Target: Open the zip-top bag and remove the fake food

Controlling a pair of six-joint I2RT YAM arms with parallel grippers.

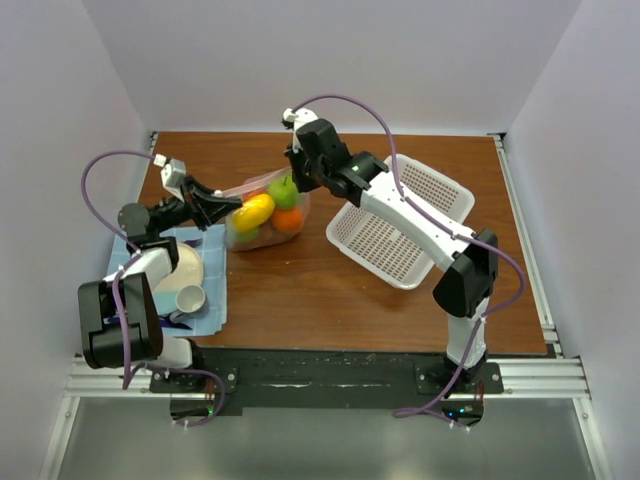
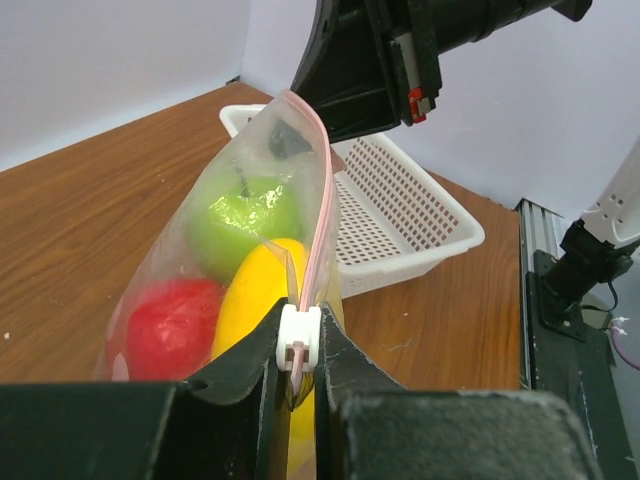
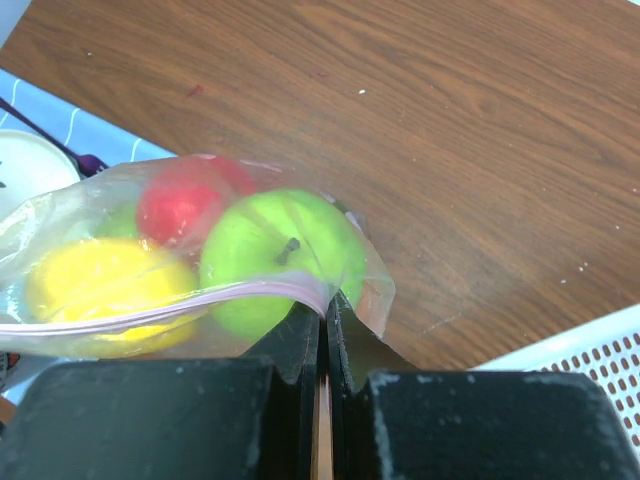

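The clear zip-top bag hangs above the brown table, stretched between both grippers with its pink zip strip on top. Inside is fake food: a green apple, a yellow piece, an orange and a red fruit. My left gripper is shut on the white zip slider at the bag's left end. My right gripper is shut on the bag's right corner, on the zip strip next to the green apple.
A white mesh basket lies tilted under the right arm, just right of the bag. At the left front, a blue cloth carries a beige plate and a white cup. White walls close the table's sides and back.
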